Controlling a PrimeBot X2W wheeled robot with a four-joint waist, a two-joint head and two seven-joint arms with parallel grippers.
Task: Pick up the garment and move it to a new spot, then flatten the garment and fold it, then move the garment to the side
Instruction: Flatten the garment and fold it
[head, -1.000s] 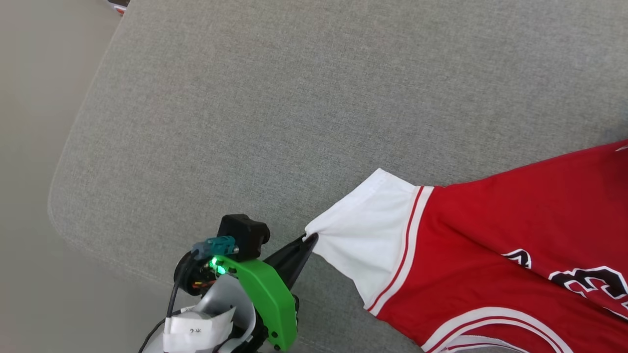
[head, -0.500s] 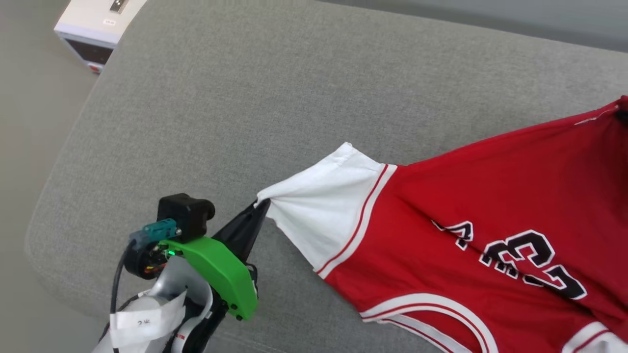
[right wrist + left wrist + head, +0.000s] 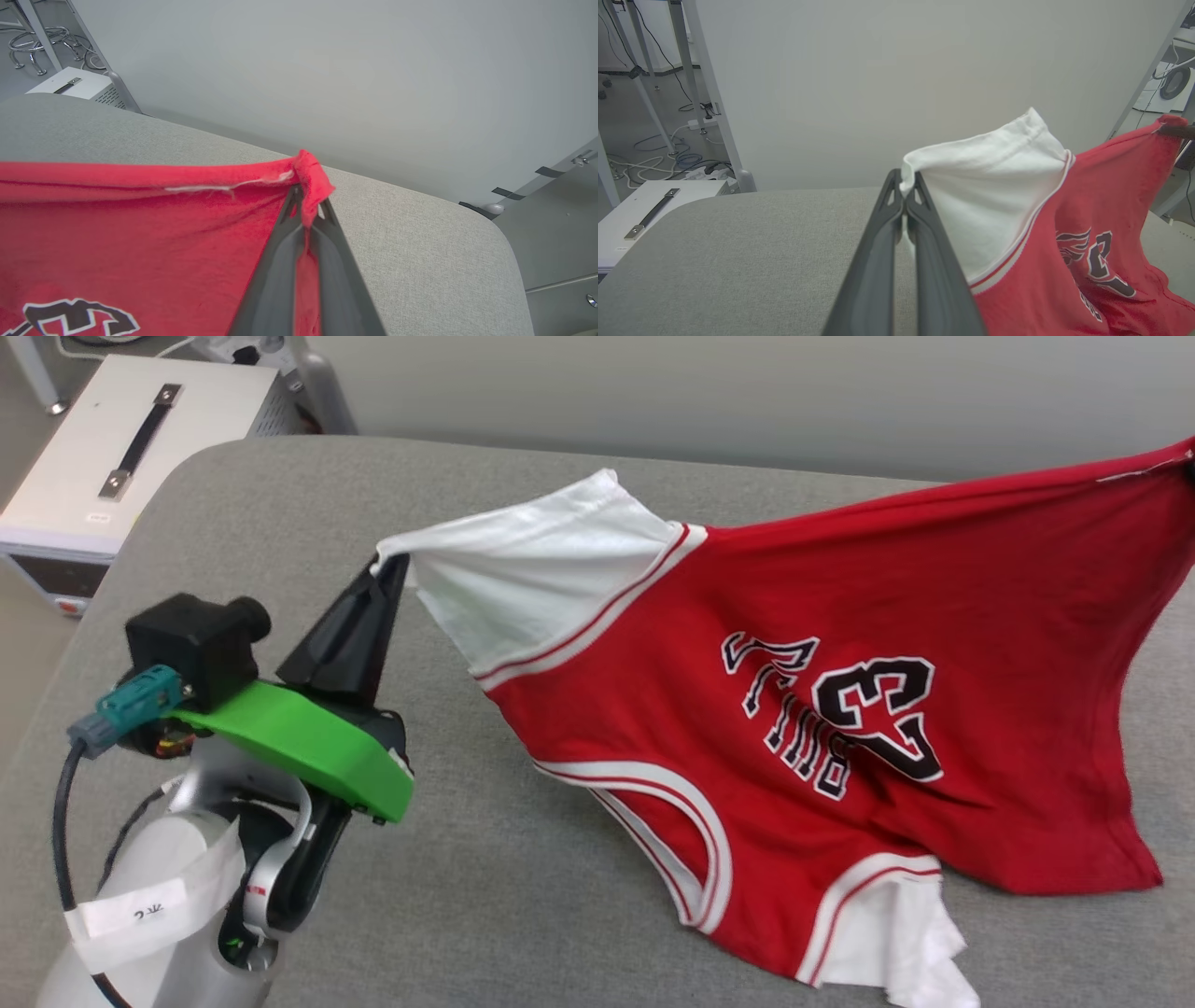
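Grey padded surface (image 3: 523,915): broad, fabric-covered. Garment (image 3: 840,597): red jersey, held spread above the padding, lower white sleeve lying on it. Left gripper (image 3: 385,569): jaws clamped on the upper white sleeve's edge. Right gripper (image 3: 306,205): jaws clamped on a red corner.

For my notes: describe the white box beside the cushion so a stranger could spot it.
Find the wide grey cushion; just off its far left corner stands a white box. Its flat top carries a black strap handle with metal ends.
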